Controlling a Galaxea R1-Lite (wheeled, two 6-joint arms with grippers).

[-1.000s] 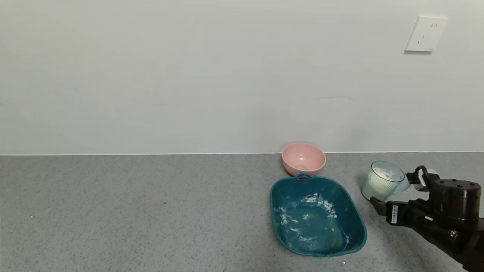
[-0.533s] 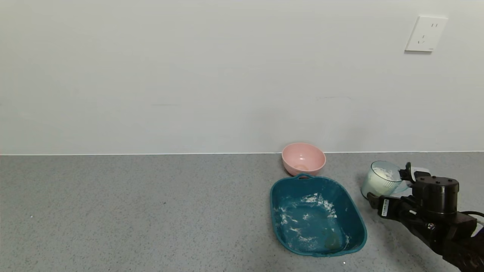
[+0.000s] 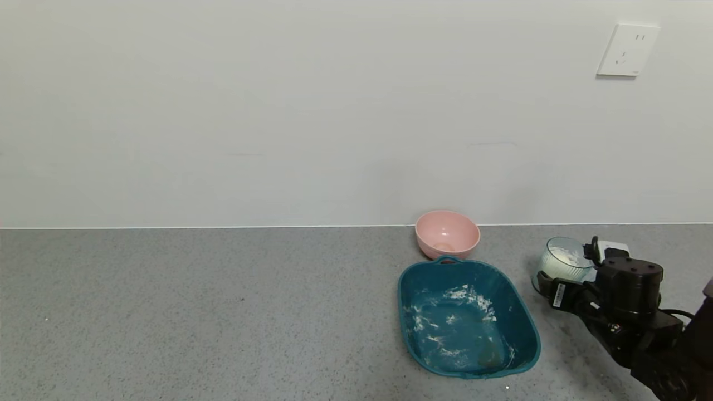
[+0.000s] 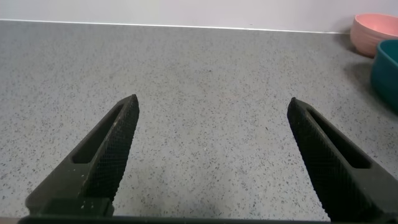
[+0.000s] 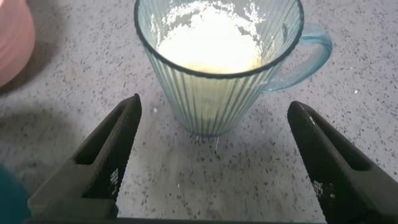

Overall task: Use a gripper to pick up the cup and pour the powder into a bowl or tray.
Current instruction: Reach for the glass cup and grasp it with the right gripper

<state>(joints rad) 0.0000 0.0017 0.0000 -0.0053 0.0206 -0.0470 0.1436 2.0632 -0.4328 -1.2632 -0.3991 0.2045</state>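
Observation:
The ribbed, pale blue-green cup (image 3: 563,262) stands upright on the grey counter, to the right of the teal tray (image 3: 523,326). White powder (image 5: 208,43) fills its lower part. In the right wrist view the cup (image 5: 214,81) stands just ahead of my right gripper (image 5: 212,115), whose fingers are wide open on either side and do not touch it. In the head view the right gripper (image 3: 560,289) sits right at the cup's near side. The left gripper (image 4: 212,112) is open and empty over bare counter; it does not show in the head view.
A pink bowl (image 3: 447,234) stands behind the tray, near the wall; it shows at the edge of the right wrist view (image 5: 12,37) and of the left wrist view (image 4: 373,31). The tray holds white powder smears (image 3: 462,298). The counter stretches far to the left.
My right arm has moved forward and left, closing in on the cup. The gripper now partly hides the cup's lower half in the head view.

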